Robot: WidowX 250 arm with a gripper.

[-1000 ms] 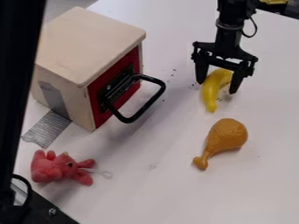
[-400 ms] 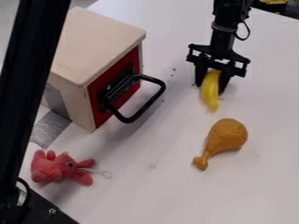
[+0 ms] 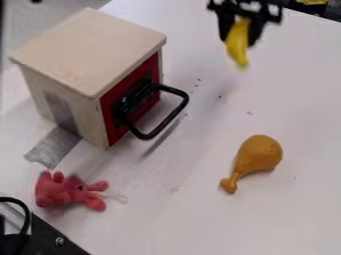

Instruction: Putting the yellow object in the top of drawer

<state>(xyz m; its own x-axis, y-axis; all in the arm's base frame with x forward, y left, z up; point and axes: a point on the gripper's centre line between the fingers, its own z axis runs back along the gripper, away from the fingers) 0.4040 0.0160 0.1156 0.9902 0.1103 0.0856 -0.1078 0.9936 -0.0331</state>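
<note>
From where I stood, the toy [image 3: 65,192] and drumstick [image 3: 259,153] lay nearest on the table [image 3: 193,224], apart from each other. Low risk there unless the arm cut low across.

Next, the box [image 3: 93,50], red front shut, handle [image 3: 185,99] sticking out toward the banana's side. Likely snag: a path too low would catch handle or top edge, maybe shove the box.

Farthest, the hand [image 3: 240,40] was closed on the banana [image 3: 238,46] near its upper end, tip hanging, up off the table. High grip, so a bump could twist it loose. Box top looked flat; a curved banana let go high could roll off.
</note>
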